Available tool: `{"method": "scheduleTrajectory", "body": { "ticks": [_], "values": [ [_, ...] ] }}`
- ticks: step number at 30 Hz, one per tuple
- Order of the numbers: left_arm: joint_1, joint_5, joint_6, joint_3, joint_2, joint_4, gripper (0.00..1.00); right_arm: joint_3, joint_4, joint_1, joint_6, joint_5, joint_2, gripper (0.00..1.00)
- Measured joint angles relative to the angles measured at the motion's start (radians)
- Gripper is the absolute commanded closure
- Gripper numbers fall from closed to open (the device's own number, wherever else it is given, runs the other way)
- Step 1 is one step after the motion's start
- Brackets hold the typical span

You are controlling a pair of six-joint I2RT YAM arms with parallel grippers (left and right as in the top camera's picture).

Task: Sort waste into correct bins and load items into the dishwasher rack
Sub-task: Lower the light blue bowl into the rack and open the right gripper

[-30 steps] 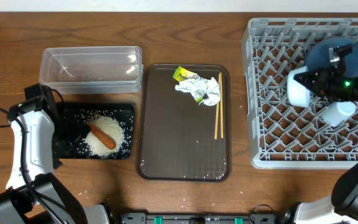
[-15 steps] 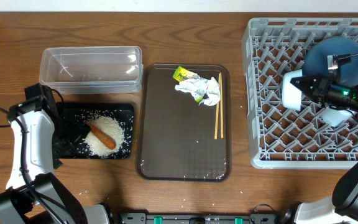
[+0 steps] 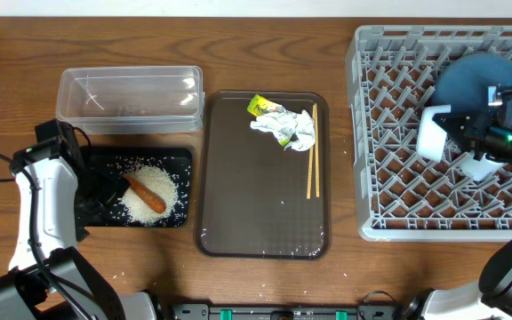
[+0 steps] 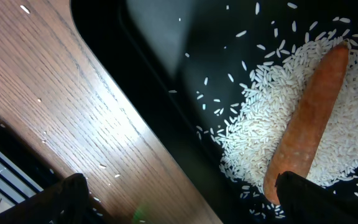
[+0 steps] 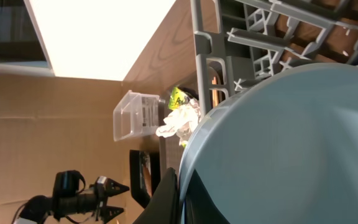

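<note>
Over rack [image 3: 389, 206], gripper [image 3: 450, 135] on bowl [image 5: 291, 143] rim

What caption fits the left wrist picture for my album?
Orange carrot lying on a heap of white rice in the black tray.

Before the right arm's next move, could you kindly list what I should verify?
1. Hold of right gripper on light-blue bowl: ok, a finger sits at its rim.
2. Bowl above dishwasher rack: ok.
3. Rack slot beneath bowl free: cannot tell, the arm hides it.
4. State of left gripper, open and empty: ok.
5. The carrot and rice in black tray: ok.
6. The crumpled paper and chopsticks on brown tray: not ok, unsorted.
</note>
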Motion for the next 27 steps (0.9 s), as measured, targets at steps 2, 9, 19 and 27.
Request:
{"method": "scheduleTrajectory", "body": {
  "ticks": [2, 9, 19, 27],
  "values": [
    [0.0, 0.0, 0.0, 0.0, 0.0, 0.0, 0.01, 0.0, -0.002, -0.006, 0.0, 0.003, 0.0, 0.99],
    [0.0, 0.0, 0.0, 0.0, 0.0, 0.0, 0.01, 0.0, -0.007, -0.007, 0.013, 0.004, 0.0, 0.99],
    [0.0, 0.0, 0.0, 0.0, 0.0, 0.0, 0.01, 0.0, -0.057, -0.011, 0.074, 0.111, -0.046, 0.89],
    [0.0, 0.0, 0.0, 0.0, 0.0, 0.0, 0.01, -0.002, -0.114, -0.015, 0.147, 0.325, -0.222, 0.3]
  ]
}}
